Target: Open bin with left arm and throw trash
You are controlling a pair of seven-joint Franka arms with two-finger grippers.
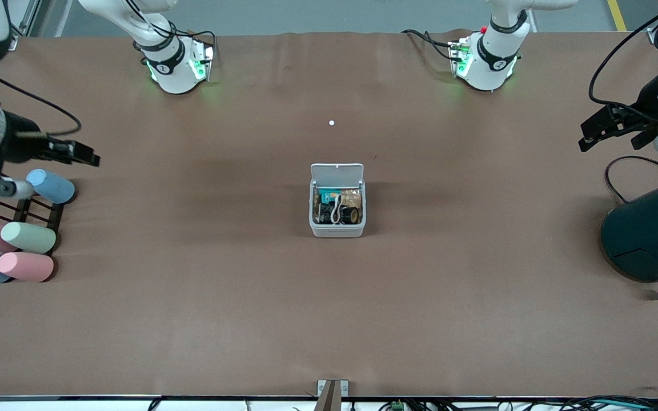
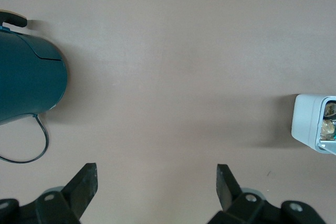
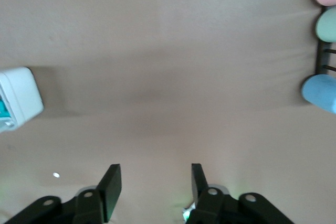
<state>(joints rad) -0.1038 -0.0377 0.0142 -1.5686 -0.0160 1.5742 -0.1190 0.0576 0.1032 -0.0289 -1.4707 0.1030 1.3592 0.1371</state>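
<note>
Brown table [image 1: 192, 319]: open bin [image 1: 337, 228], trash [image 1: 337, 206] seemingly inside.

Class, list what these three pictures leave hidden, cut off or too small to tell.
- Small white square plastic bin: its packed contents are too small to sort in the front view; both wrist views cut it at the edge.
- Large dark teal cylindrical container: cut by the front view's edge.
- Tiny white speck: too small to identify.

Pastel cylinders [image 1: 27, 237] (pink, green, blue) lie around a dark rack [image 1: 37, 210] at the right arm's end of the brown surface [image 1: 329, 319]. A dark teal container [image 1: 652, 231] sits at the left arm's end, and a small white dot [image 1: 332, 123] lies mid-surface.
</note>
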